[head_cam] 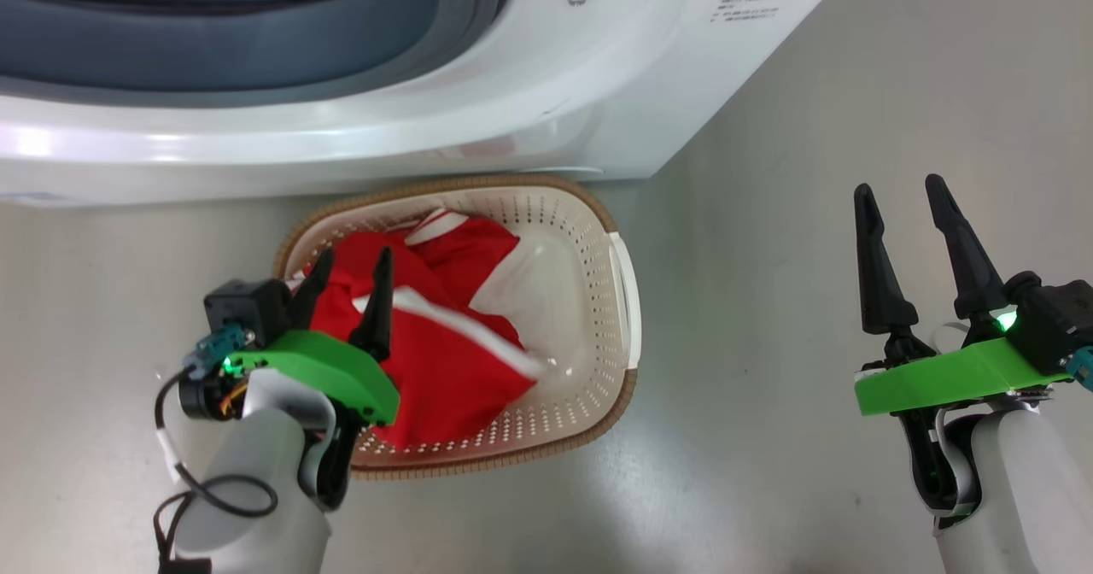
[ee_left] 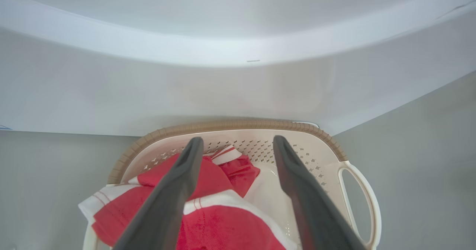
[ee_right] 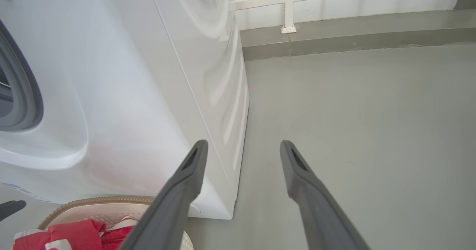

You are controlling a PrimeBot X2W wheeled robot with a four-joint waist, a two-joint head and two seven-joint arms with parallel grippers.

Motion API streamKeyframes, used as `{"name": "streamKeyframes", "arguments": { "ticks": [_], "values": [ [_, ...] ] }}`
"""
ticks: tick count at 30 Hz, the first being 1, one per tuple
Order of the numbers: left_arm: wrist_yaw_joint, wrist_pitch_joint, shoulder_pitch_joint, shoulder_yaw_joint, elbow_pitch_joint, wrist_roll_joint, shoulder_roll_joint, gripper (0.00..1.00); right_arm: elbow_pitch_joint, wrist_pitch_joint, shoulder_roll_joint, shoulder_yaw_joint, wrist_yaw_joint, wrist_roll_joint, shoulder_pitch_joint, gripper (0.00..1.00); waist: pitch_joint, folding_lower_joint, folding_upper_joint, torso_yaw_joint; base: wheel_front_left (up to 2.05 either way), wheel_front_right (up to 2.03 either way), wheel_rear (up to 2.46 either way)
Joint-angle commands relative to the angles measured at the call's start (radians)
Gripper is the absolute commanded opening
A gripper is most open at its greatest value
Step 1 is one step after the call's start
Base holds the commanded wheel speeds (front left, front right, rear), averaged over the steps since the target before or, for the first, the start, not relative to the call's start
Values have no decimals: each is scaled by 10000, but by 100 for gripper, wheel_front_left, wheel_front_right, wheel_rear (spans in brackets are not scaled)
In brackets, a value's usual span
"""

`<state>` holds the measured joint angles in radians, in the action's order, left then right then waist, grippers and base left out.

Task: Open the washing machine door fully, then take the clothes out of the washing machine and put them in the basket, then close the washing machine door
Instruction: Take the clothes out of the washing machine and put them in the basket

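With the left tool and right tool both spread wide and empty, the clothes lie in the basket, where a left finger lifting away could snag the fabric and drag it out.

The washing machine has a smooth, glossy white shell and a matt grey rubber ring. The clothes are soft red cloth. The basket is perforated cream plastic with a ribbed brown rim. The floor is smooth grey.
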<state>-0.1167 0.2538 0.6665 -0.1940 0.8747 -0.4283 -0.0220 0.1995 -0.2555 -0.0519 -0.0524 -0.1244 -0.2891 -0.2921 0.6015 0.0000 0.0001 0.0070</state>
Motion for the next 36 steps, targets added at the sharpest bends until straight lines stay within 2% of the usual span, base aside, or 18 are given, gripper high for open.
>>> {"name": "streamKeyframes", "arguments": {
  "ticks": [1,20,36],
  "values": [
    [-69,80,-551,365,-295,192,-283,100,-143,-63,16,178,-63,128,261,100,-365,0,-1,33,0,0,0],
    [-108,80,-2203,1639,-2760,1612,-283,100,179,-63,-134,186,-63,113,1040,100,-2384,0,-1,238,0,0,0],
    [-137,80,-3865,1994,-5059,2202,-283,100,289,-63,-272,116,-63,15,2111,100,-3821,0,-1,320,0,0,0]
  ]
}}
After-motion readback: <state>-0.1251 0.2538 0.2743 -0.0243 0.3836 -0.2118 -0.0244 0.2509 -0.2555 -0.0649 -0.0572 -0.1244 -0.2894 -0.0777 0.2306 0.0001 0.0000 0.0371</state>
